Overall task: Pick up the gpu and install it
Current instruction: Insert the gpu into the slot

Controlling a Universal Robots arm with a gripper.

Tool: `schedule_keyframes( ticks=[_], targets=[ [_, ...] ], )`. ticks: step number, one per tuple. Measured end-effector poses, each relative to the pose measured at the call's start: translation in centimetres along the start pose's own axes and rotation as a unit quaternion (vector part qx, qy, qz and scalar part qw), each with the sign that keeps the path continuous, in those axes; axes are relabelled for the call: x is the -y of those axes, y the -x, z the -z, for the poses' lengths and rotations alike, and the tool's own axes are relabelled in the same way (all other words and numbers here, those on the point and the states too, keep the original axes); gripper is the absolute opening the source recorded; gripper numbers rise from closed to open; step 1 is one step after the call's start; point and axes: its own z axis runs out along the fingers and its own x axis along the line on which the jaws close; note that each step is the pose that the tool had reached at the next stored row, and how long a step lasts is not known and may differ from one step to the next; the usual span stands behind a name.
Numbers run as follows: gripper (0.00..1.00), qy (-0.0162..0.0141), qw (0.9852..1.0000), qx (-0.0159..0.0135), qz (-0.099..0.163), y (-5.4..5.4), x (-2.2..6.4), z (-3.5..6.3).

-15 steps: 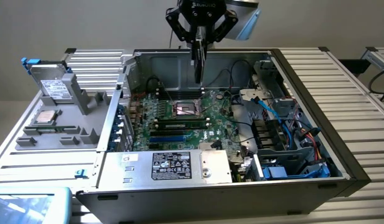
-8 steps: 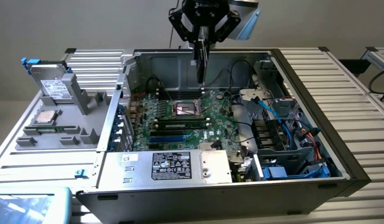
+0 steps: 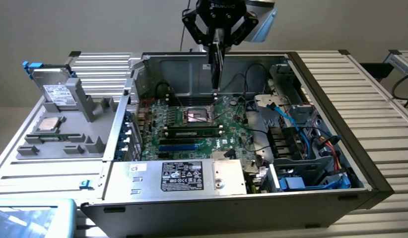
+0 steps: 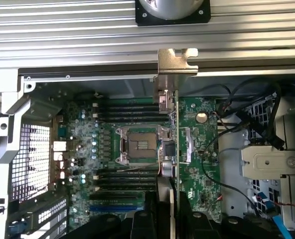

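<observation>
Fingers [image 3: 205, 33] clamped on gpu [image 3: 216, 69], card hanging upright just above motherboard [image 3: 190, 134], approx. 1 o'clock from cpu socket [image 3: 194, 116] in exterior view.

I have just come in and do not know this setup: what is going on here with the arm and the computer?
The robot arm's end effector is shut on the gpu and holds it on edge above the open computer case. The card hangs over the motherboard, close to the processor socket, and does not look seated in a slot yet.
</observation>
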Motion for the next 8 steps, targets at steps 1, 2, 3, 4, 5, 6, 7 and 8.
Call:
schedule_keyframes(
  ticks=[1,2,3,4,5,6,7,8],
  targets=[
    [0.28,-0.0002,1.0,-0.0009,0.009,0.0,0.0,0.0],
    [0.28,-0.0005,0.9998,-0.0018,0.018,0.0,0.0,0.01],
    [0.28,-0.0007,0.9996,-0.0026,0.027,0.0,0.0,0.0],
    [0.28,-0.0009,0.9994,-0.0035,0.036,0.0,0.0,0.0],
    [0.28,-0.0011,0.999,-0.0045,0.046,0.0,0.0,0.0],
    [0.28,-0.0013,0.9985,-0.0053,0.054,0.0,0.0,0.0],
    [0.28,-0.0014,0.998,-0.0062,0.063,0.0,0.0,0.0],
    [0.28,-0.0017,0.9974,-0.007,0.072,0.0,0.0,0.0]
  ],
)
